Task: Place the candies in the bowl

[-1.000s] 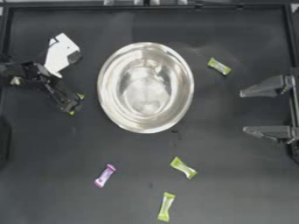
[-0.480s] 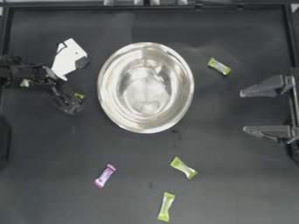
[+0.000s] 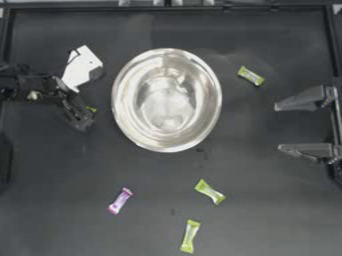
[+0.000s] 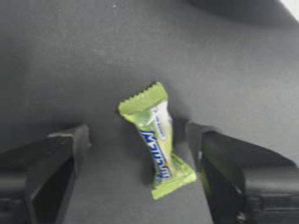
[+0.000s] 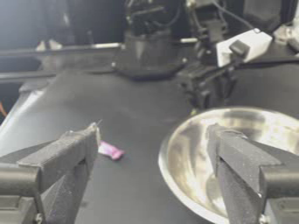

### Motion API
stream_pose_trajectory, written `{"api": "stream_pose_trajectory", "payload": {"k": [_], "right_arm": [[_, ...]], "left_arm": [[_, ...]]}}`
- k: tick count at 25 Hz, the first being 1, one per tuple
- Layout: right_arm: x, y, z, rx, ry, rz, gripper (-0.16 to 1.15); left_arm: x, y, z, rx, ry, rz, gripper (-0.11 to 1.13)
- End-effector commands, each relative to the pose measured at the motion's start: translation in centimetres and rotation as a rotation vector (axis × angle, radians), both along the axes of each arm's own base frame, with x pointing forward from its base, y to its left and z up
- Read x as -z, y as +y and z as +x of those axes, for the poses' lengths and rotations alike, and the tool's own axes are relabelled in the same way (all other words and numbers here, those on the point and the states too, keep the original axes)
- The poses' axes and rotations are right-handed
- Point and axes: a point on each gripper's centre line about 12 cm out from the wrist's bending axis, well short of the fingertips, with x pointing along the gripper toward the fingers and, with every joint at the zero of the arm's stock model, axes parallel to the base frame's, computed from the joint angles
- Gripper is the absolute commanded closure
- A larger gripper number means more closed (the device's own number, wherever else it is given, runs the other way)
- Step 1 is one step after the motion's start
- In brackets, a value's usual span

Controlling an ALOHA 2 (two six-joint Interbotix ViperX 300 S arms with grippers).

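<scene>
At the table's left side the left gripper (image 3: 81, 116) is down at the surface just left of the bowl, its jaws spread to either side of a yellow-green wrapped candy (image 4: 155, 141) that lies flat on the dark table (image 3: 267, 200); the left wrist view shows a gap only on the left side, with the wrapper's lower end up against the right jaw. From above, only a sliver of that candy (image 3: 91, 109) shows beside the gripper. The shiny metal bowl (image 3: 166, 99) sits near the table's middle, with no candy visible inside. Below it lie a pink-purple candy (image 3: 119, 201), then a yellow-green one (image 3: 190, 236) and another yellow-green one (image 3: 210, 192), all well apart from the bowl. A fourth yellow-green candy (image 3: 250, 76) lies to the bowl's upper right. The right gripper (image 3: 304, 123) is parked at the right edge, jaws wide apart and holding nothing.
</scene>
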Motion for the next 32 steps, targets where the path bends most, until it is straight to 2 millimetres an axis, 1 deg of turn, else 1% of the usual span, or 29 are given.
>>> {"api": "stream_pose_trajectory", "payload": {"k": [1,6,10,12,19,22,26,32], "right_arm": [[-0.4,-0.1,0.1,0.003,-0.014,0.005,-0.02],[-0.5,-0.1,0.1,0.004,-0.022,0.005,-0.02],[-0.5,0.0,0.1,0.002,-0.02,0.006,-0.02],[-0.5,-0.1,0.1,0.004,-0.021,0.013,-0.02],[-0.4,-0.1,0.1,0.007,-0.018,0.015,-0.02],[-0.4,-0.1,0.1,0.007,-0.018,0.018,-0.02],[-0.4,-0.1,0.1,0.006,-0.015,0.019,-0.02],[-0.4,-0.1,0.1,0.006,-0.014,0.02,-0.02]], "left_arm": [[-0.5,-0.1,0.7,0.006,-0.021,0.006,0.21],[0.1,-0.5,1.4,0.031,0.0,-0.006,0.43],[0.1,-0.7,2.1,0.045,0.013,-0.014,0.55],[-0.2,-0.7,2.3,0.046,0.022,-0.017,0.57],[-1.7,-0.8,2.3,0.058,-0.01,0.007,0.57],[-3.0,-0.9,2.3,0.061,-0.046,0.024,0.57],[-5.4,-0.9,2.1,0.067,-0.105,0.064,0.57],[-10.3,-0.9,1.7,0.082,-0.246,0.156,0.57]]}}
